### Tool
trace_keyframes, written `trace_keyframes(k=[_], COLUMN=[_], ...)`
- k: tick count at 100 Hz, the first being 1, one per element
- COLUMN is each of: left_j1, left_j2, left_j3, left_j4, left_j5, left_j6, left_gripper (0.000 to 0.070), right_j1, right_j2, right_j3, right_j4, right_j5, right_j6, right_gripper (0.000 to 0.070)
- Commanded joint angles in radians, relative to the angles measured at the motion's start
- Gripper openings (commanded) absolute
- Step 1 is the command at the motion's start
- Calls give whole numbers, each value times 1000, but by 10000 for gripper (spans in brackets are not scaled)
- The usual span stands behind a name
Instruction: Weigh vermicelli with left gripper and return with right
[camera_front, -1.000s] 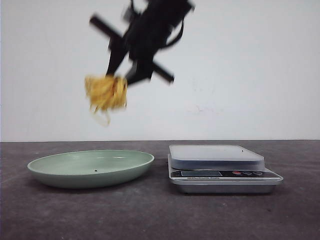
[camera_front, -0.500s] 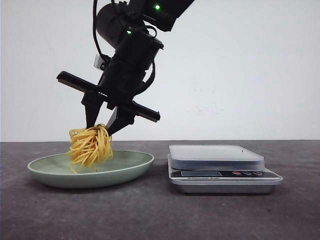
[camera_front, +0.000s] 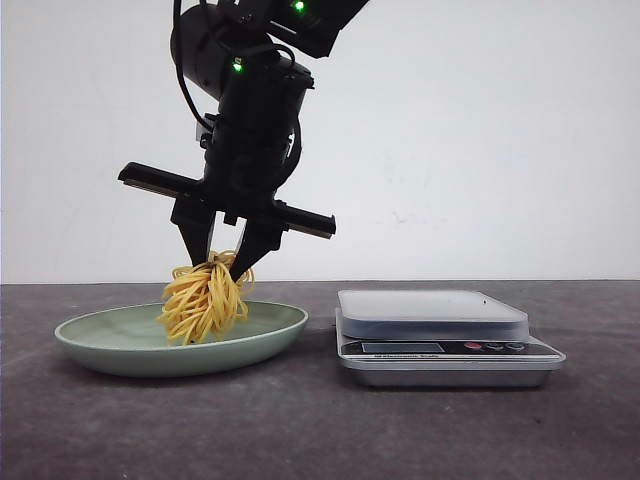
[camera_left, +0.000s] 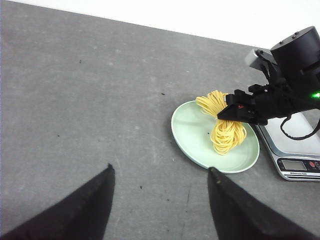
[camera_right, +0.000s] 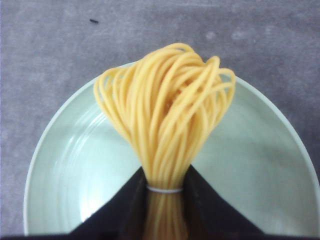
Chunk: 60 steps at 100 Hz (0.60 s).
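Setting: a dark grey table (camera_front: 320, 430) in front of a plain white wall.
Right gripper (camera_front: 225, 262): it reaches down from above over the plate, its two black fingers pinching the tied waist of the vermicelli bundle.
Vermicelli bundle (camera_front: 205, 298): yellow strands bound by a thin white band (camera_right: 164, 189), seen in the right wrist view. The looped end hangs down into the plate; I cannot tell whether it touches the plate.
Plate (camera_front: 110, 345): pale green, shallow and oval, on the left side of the table.
Kitchen scale (camera_front: 440, 335): silver, with a flat clear platform, just right of the plate, with a small gap between them.
Left gripper (camera_left: 160, 200): only its two dark fingertips show in its own wrist view, spread apart with bare table between them, well away from the plate.
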Motion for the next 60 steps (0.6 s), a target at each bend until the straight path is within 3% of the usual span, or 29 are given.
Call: trace_keyframes(k=[1,7,22,36,47,60], left_j1=[-4,-4,-4,-4,-4,-4], left_j2=[2,2,2,2,2,2], left_j3=[14,14,14,14,14,14], left_j4=[5,5,5,5,5,6], left_j5=[-6,-6,-7,-6,-7,-9], left_j6=[6,7,10,10,10,10], left_gripper=[349,349,349,349,349,349], right_j1=[18,19,26,24,12,-3], right_j2=[13,12,12,0,-35,-110], right_j3=[22,21,22,22,22,23], right_j4=[-2,-13,-29,-18,-10,10], right_j5=[16,16,31,43,43,43], right_j6=[17,18,17,10,-19,-119], right_gripper=[94,152,164,299,303,303])
